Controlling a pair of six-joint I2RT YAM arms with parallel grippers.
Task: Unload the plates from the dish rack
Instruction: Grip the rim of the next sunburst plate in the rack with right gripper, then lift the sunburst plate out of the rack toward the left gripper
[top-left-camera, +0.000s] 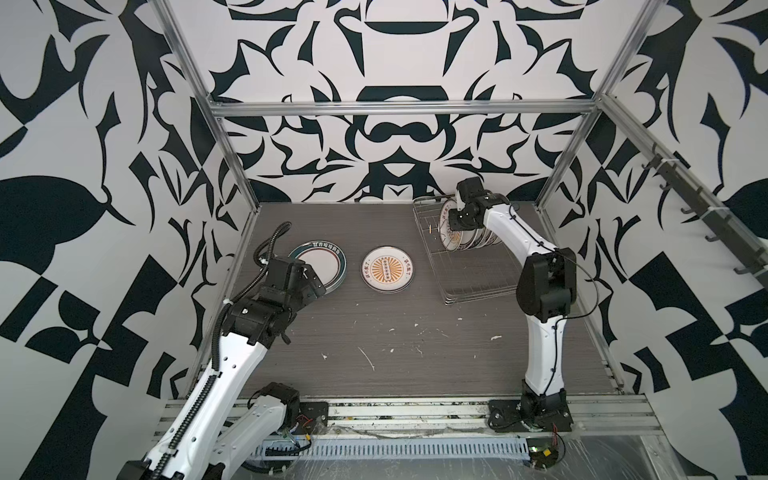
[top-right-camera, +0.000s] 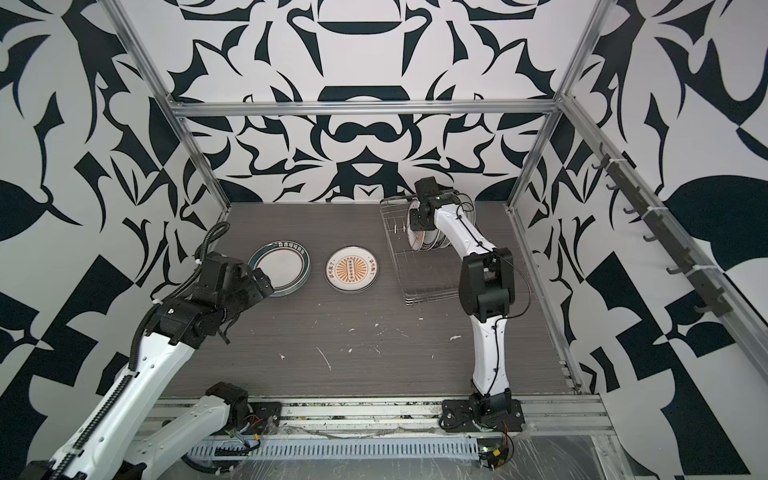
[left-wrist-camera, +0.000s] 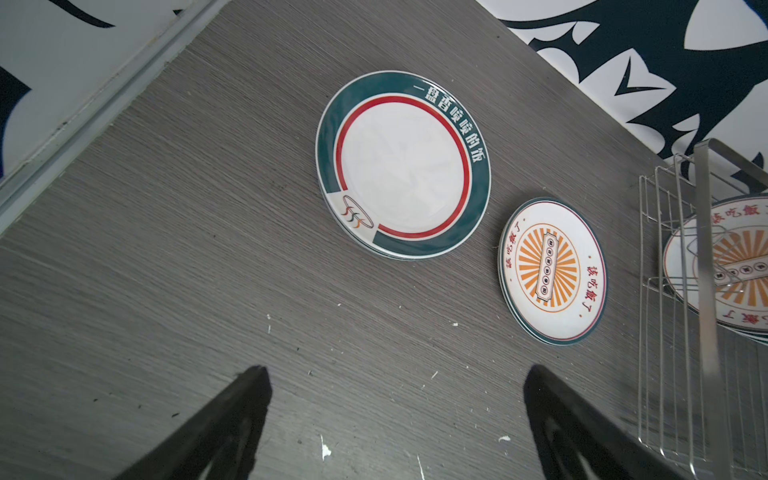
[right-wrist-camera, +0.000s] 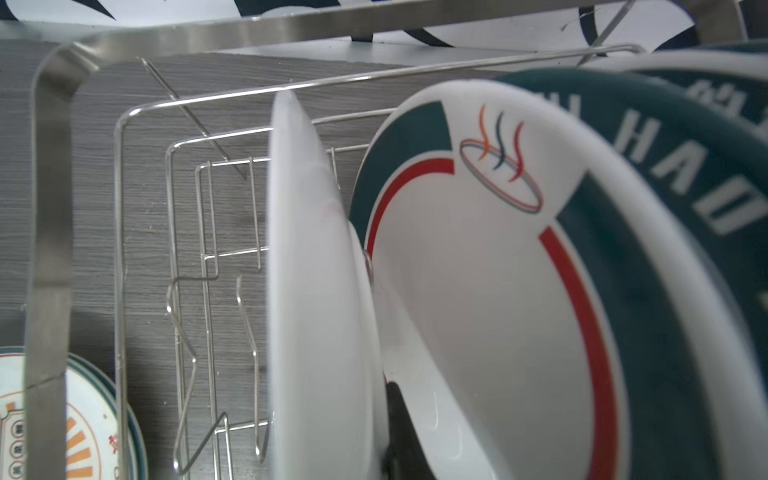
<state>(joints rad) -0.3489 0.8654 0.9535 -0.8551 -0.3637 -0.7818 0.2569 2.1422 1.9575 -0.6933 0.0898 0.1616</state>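
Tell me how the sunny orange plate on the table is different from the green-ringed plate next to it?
The green-ringed plate is bigger; the sunny orange plate is smaller. The green-ringed plate has a plain white middle inside a red circle; the sunny orange plate has sun rays there. Both are round, lie flat on the table, and carry lettering.
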